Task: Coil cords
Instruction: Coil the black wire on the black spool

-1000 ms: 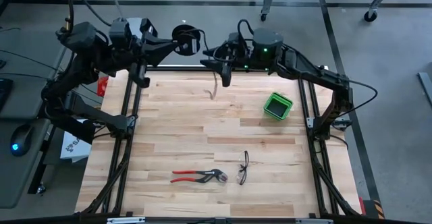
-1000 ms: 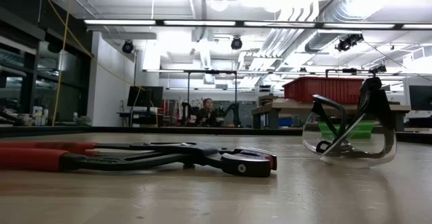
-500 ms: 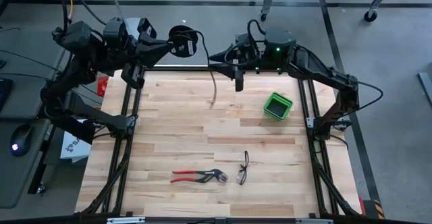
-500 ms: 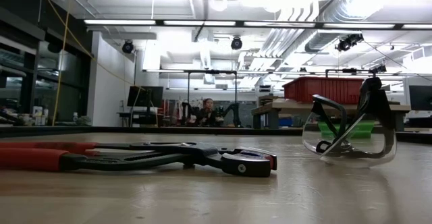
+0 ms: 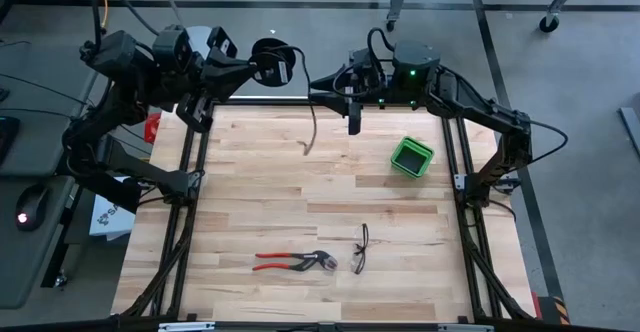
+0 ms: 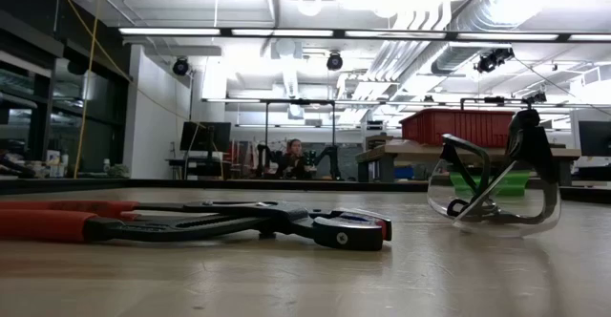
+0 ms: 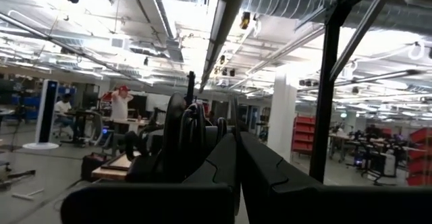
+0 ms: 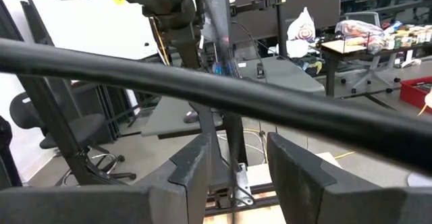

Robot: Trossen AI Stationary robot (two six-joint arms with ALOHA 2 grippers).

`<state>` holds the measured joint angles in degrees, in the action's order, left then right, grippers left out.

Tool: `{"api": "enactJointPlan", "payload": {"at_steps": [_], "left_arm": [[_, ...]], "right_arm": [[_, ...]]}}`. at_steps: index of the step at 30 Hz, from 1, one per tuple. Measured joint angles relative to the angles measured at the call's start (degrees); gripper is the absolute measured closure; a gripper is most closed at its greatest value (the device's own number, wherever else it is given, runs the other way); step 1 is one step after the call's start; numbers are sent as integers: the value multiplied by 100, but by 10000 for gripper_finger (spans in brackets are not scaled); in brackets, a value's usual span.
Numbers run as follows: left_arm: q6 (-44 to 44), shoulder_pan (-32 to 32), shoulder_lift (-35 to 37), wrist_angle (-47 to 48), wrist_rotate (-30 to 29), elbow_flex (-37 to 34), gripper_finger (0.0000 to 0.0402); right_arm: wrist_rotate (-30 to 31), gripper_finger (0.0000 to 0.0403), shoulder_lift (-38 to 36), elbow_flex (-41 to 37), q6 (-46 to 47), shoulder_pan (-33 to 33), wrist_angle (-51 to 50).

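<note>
Seen from above: wooden bench (image 5: pixel 260 202) with both arms raised at its 12 o'clock edge, left gripper (image 5: pixel 262 67) at about 11 o'clock, fingers pressed together on the edge of a black reel of the thin black cord (image 5: pixel 312 122). Trailing from there, cord's loose end hung down above the wood near 12 o'clock, just beside the right gripper (image 5: pixel 318 85), fingers parted with the cord running across the gap, grip impossible to tell. Well apart toward 6 o'clock lay red-handled pliers (image 5: pixel 293 262) and safety glasses (image 5: pixel 361 249), with a green bin (image 5: pixel 411 156) near 2 o'clock.
</note>
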<state>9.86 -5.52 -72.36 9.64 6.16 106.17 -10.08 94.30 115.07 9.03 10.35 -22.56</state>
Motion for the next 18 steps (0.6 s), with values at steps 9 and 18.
{"api": "enactJointPlan", "payload": {"at_steps": [9, 18], "left_arm": [[9, -2, -49, -59, 124, 0, 401], [9, -2, -76, -51, 122, 0, 401]], "right_arm": [[-79, 268, 0, 0, 106, -108, 14], [-144, 274, 2, 0, 106, -184, 40]]}}
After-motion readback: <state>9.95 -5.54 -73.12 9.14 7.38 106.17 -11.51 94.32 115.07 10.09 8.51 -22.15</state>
